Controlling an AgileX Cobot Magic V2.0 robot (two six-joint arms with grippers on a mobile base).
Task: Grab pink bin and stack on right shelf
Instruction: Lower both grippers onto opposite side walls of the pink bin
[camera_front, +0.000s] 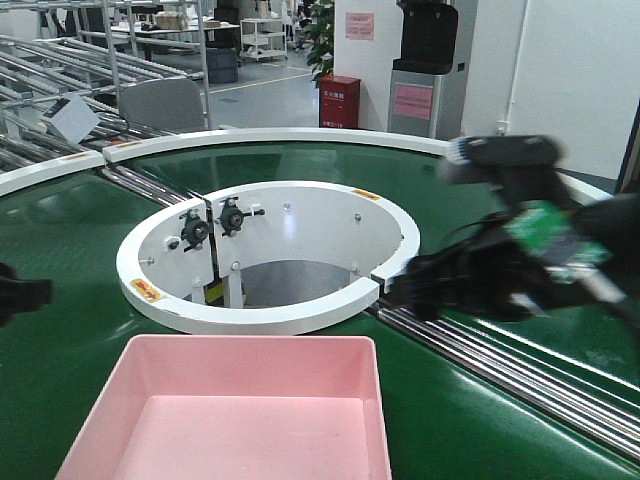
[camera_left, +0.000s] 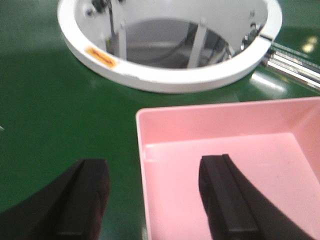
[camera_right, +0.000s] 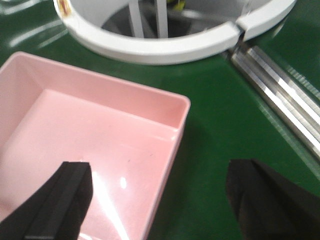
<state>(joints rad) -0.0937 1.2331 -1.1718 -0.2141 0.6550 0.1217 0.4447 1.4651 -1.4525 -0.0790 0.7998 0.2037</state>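
Observation:
The pink bin (camera_front: 235, 420) sits empty on the green conveyor belt (camera_front: 60, 300), at the near edge of the front view. My left gripper (camera_left: 152, 202) is open, and the bin's left wall (camera_left: 141, 165) shows between its fingers. My right gripper (camera_right: 160, 200) is open, and the bin's right wall (camera_right: 172, 150) shows between its fingers. In the front view my right arm (camera_front: 500, 270) is blurred, to the right of and beyond the bin and apart from it. Only a bit of my left arm (camera_front: 18, 292) shows at the left edge. The right shelf is out of view.
A white ring guard (camera_front: 270, 318) surrounds a round opening just beyond the bin. Steel rails (camera_front: 500, 365) run diagonally across the belt on the right. Roller racks (camera_front: 60, 70) and a red box (camera_front: 339, 100) stand in the background.

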